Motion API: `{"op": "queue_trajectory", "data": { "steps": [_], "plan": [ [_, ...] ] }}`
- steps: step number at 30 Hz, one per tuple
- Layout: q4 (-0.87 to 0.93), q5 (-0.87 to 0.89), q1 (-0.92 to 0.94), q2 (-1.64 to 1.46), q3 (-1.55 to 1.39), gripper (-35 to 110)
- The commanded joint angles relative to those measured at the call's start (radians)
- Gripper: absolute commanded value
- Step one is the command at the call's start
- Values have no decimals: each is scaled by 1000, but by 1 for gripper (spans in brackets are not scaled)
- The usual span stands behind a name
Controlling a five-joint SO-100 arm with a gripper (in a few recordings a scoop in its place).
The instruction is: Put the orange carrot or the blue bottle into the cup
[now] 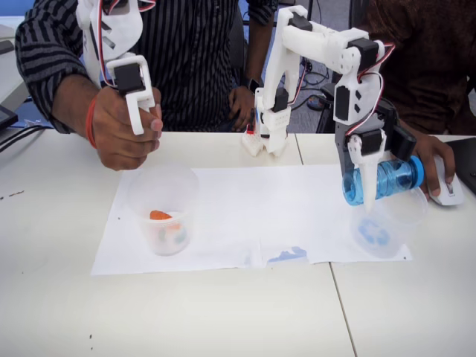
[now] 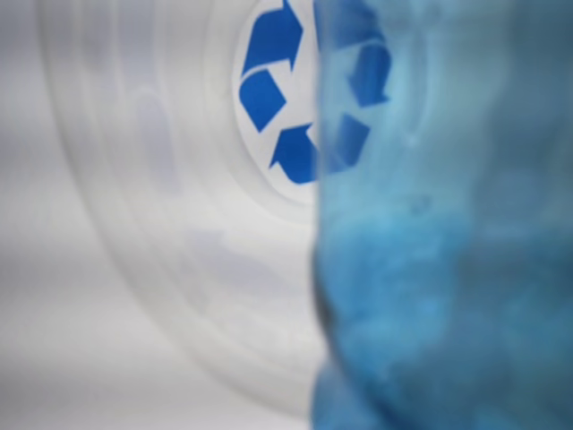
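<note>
Wrist view: blurred blue bottle (image 2: 439,269) up close, recycling symbol of the cup (image 2: 161,224) behind it. Fixed view: gripper (image 1: 368,175) clamps blue bottle (image 1: 387,180) sideways just above cup (image 1: 387,223); orange carrot (image 1: 161,216) sits in other cup (image 1: 163,208), far left.

Fixed view: front, raised, facing the cup (image 1: 387,223). Wrist view: pressed close, seemingly looking down into that cup (image 2: 179,224).

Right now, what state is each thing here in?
Bottle: lying sideways in the gripper, held above the cup.
Gripper: shut on the bottle.
Cup: upright, empty.
Carrot: resting inside the other cup.
Other cup: upright on the paper.
</note>
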State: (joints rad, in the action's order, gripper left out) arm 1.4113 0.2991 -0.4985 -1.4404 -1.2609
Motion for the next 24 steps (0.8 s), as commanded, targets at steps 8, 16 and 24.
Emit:
{"op": "queue_trajectory", "data": {
  "steps": [8,16,24],
  "plan": [
    [-12,6,-11,-74,95,20],
    [-14,6,-43,-127,95,20],
    [-14,6,-54,-130,95,20]
  ]
}}
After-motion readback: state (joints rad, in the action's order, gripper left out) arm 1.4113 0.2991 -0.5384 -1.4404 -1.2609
